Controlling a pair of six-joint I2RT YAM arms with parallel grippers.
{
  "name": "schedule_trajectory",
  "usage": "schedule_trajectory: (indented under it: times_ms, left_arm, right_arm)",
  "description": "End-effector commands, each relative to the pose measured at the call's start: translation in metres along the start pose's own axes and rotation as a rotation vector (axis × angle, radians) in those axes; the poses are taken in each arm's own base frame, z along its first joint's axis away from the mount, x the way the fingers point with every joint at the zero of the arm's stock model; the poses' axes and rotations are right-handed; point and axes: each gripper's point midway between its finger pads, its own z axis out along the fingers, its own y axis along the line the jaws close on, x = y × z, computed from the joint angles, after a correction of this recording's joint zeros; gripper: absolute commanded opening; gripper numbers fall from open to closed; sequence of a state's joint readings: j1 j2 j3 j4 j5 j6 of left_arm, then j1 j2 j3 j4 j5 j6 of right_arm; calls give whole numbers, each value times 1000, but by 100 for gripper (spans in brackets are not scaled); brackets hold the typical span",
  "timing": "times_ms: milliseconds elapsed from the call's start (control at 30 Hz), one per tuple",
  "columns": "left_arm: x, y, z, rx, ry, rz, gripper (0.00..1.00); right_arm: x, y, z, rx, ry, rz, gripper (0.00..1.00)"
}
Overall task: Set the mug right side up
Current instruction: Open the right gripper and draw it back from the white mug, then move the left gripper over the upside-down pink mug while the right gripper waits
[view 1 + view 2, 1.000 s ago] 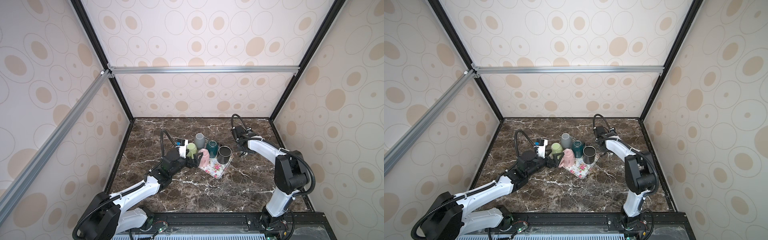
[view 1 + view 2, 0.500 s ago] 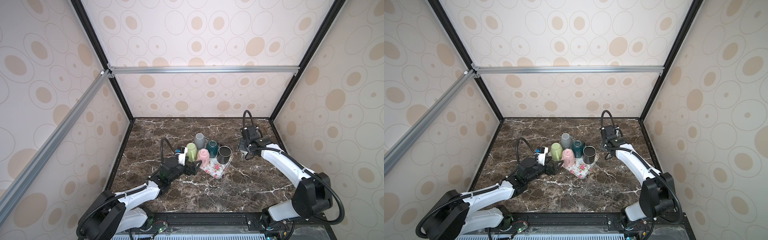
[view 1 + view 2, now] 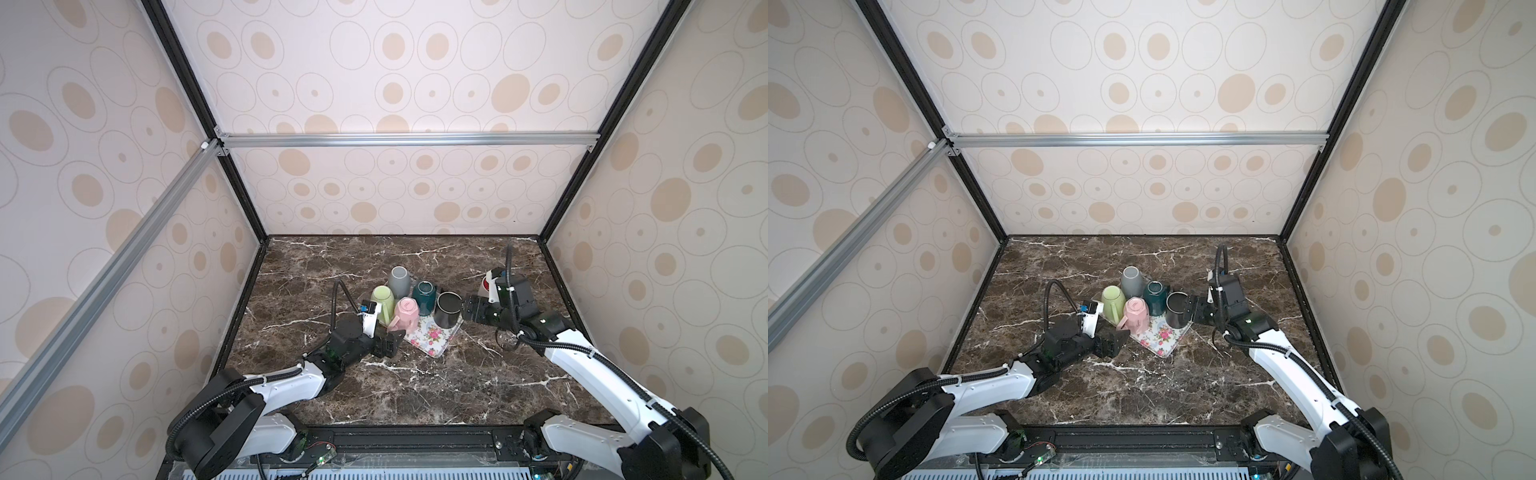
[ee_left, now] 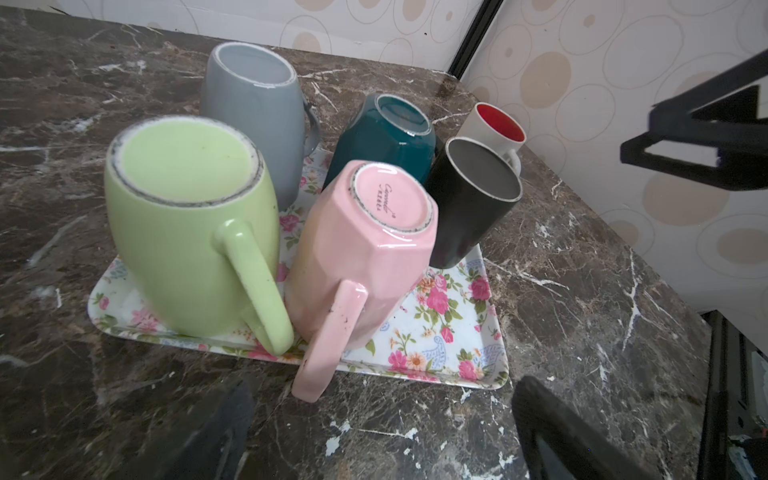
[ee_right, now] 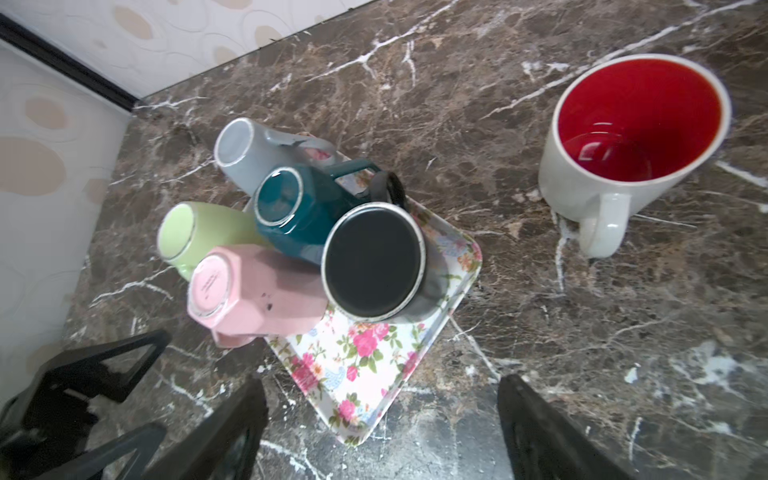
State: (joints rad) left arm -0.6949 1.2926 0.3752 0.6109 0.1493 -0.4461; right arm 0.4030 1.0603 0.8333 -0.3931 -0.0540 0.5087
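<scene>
- The pink mug (image 4: 357,249) stands upside down on the floral tray (image 4: 449,353), handle toward our left gripper (image 3: 390,343).
- Both the left gripper and the right gripper (image 3: 471,309) are spread and empty.
- We judge this the approach: next, pinch that handle.

A floral tray (image 4: 465,361) rests on the dark marble tabletop (image 3: 415,386).

I count six mugs: five bottom-up on one floral tray (image 4: 465,365), ahead of my left jaws, namely green (image 4: 183,232), grey (image 4: 253,108), teal (image 4: 386,141), pink (image 4: 365,249) and black (image 4: 469,203). One white mug (image 5: 631,141) stands upright off it.
</scene>
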Motion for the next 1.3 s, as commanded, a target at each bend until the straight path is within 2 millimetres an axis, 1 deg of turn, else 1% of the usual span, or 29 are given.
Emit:
schedule_trajectory:
  times_ms: [0,133,233,267,333,433,567,733,767,933,1100,1267]
  left_arm:
    - [-16,-5,5,0,-33,37,98]
    - [-22,1,8,-40,-45,34,98]
    - [-20,3,14,-65,1,2,98]
    - [-19,2,16,-64,14,-12,98]
    - [-18,2,21,-67,36,-30,98]
    - [-15,8,26,-107,75,-32,98]
    - [-17,14,30,-155,99,-39,98]
    - [-30,11,36,-169,103,-28,98]
    - [-27,13,37,-180,125,-26,98]
    - [-28,8,42,-164,142,-28,98]
    - [-22,10,40,-180,155,-36,98]
    - [-17,14,38,-200,172,-22,98]
  right_arm:
    - [4,17,-11,-112,-25,-34,90]
    - [10,16,-19,-138,-51,-60,90]
    - [13,27,-26,-230,-93,-61,89]
    - [13,28,-28,-245,-106,-53,90]
    - [13,27,-32,-254,-130,-47,90]
    - [14,25,-35,-251,-146,-55,90]
    - [16,22,-34,-242,-148,-45,90]
    - [17,20,-35,-229,-144,-57,90]
    - [17,20,-35,-230,-144,-60,90]
    - [21,25,-34,-254,-117,-85,90]
    - [26,25,-32,-262,-96,-87,89]
    - [30,19,-35,-241,-104,-70,89]
